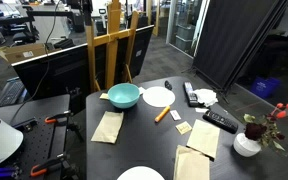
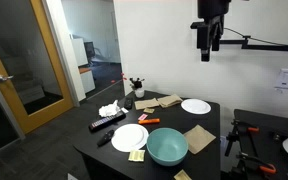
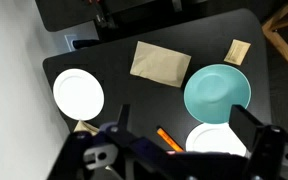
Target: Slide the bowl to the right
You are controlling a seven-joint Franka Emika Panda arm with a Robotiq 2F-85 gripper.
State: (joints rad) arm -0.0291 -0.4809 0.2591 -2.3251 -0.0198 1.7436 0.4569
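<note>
The teal bowl [image 1: 123, 96] stands upright and empty on the black table, near a table edge in an exterior view [image 2: 167, 146]. In the wrist view the bowl [image 3: 217, 92] lies far below, between a brown napkin and a white plate. My gripper [image 2: 209, 52] hangs high above the table, well apart from the bowl. In the wrist view its two fingers [image 3: 184, 125] stand wide apart with nothing between them. The gripper shows only in part in the exterior view that faces the easel.
A white plate [image 1: 158, 97] lies right beside the bowl, another [image 1: 141, 174] at the table edge. An orange marker [image 1: 163, 114], brown napkins [image 1: 108, 126], remotes [image 1: 220, 121] and a flower vase [image 1: 247, 143] share the table. A wooden easel [image 1: 109, 45] stands behind it.
</note>
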